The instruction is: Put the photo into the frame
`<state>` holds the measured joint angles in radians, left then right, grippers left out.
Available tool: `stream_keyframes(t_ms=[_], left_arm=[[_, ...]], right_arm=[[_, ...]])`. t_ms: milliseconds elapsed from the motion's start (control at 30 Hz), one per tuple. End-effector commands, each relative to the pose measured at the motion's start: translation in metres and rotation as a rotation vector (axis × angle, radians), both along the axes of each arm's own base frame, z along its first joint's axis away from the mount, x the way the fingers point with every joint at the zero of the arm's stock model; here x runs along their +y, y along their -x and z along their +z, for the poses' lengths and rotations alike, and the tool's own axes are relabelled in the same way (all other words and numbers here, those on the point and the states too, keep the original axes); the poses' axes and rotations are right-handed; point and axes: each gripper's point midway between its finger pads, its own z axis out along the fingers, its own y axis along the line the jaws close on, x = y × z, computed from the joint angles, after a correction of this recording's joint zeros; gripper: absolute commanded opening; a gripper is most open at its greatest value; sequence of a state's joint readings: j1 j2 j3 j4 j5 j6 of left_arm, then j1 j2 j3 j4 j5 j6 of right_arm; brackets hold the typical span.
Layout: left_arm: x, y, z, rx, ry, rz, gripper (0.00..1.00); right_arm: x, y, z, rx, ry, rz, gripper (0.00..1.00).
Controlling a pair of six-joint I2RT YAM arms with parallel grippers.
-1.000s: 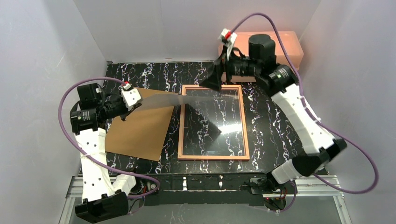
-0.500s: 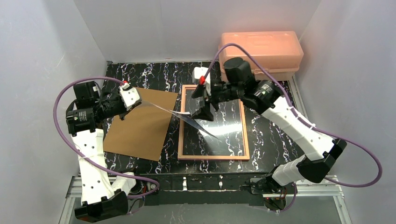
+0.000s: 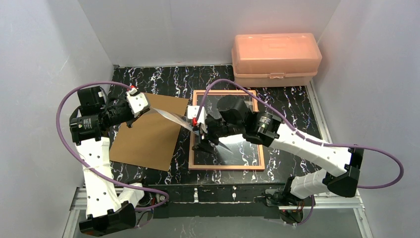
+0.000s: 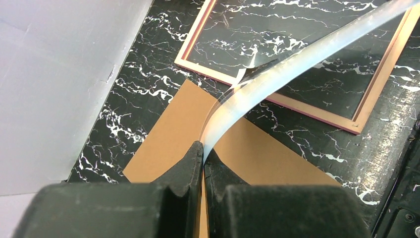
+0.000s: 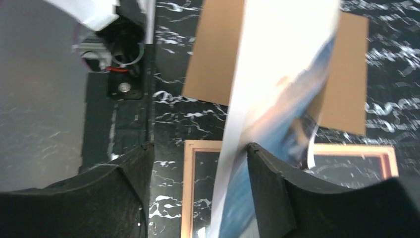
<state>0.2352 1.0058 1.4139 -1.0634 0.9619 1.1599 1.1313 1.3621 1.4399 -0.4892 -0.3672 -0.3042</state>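
While the left pincer (image 4: 203, 154) pinches the bowed blue-and-white photo (image 5: 280, 99) over the frame (image 3: 225, 167), the right pincer (image 5: 199, 148) gapes around it.

A black marble-patterned tabletop (image 3: 297, 104) with thin white veins fills the middle of the overhead view. White walls (image 3: 198, 29) close it in at the back and on both sides.

A plain brown backing board (image 3: 148, 139) lies flat on the tabletop, left of centre. It is turned at a slant, so its edges run askew to the tabletop's edges, and its upper right corner points toward the middle.

In the upper right of the view a translucent peach plastic box (image 3: 275, 52) sits at the tabletop's far right corner, near the back wall. Its lid is down, with a small latch at the front.

A silver metal rail (image 3: 346, 196) runs along the bottom edge.
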Motion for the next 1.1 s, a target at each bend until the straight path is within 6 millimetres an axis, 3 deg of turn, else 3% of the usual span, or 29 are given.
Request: stream_keyframes(t_ms=[0,200,433,467,500,567,633,700,733,867,967,1067], left_arm=[[-0.008,0.011,0.008,-0.01,0.027,-0.029,0.0],[-0.008,0.01,0.009,-0.009,0.027,-0.028,0.0],[-0.008,0.007,0.011,-0.012,0.035,-0.028,0.0],[-0.007,0.005,0.011,-0.005,0.044,-0.013,0.04],[-0.006,0.0,0.013,-0.013,0.049,0.001,0.18],[-0.001,-0.011,0.019,-0.004,0.08,0.056,0.56],[0.006,-0.028,0.028,0.024,0.153,0.158,0.79],[0.013,-0.045,0.04,0.032,0.211,0.233,0.94],[0.016,-0.053,0.045,0.038,0.244,0.274,0.98],[0.03,-0.08,0.064,0.042,0.356,0.405,0.99],[0.055,-0.1,0.079,-0.017,0.432,0.587,0.99],[0.078,-0.107,0.094,-0.1,0.471,0.719,0.99]], right_arm=[[-0.004,-0.043,0.037,-0.123,-0.151,-0.288,0.67],[-0.016,-0.06,0.044,-0.173,-0.201,-0.403,0.32],[-0.009,-0.05,0.053,-0.161,-0.215,-0.338,0.14],[-0.007,-0.046,0.055,-0.152,-0.213,-0.311,0.07],[-0.005,-0.043,0.055,-0.139,-0.206,-0.294,0.02],[-0.003,-0.044,0.062,-0.101,-0.216,-0.318,0.01],[-0.002,-0.049,0.073,-0.069,-0.233,-0.367,0.01],[-0.003,-0.056,0.09,-0.044,-0.262,-0.429,0.01],[-0.004,-0.058,0.096,-0.031,-0.27,-0.452,0.01],[-0.001,-0.054,0.12,0.046,-0.324,-0.465,0.01],[0.0,-0.045,0.143,0.109,-0.386,-0.445,0.01],[-0.004,-0.043,0.16,0.144,-0.435,-0.453,0.01]])
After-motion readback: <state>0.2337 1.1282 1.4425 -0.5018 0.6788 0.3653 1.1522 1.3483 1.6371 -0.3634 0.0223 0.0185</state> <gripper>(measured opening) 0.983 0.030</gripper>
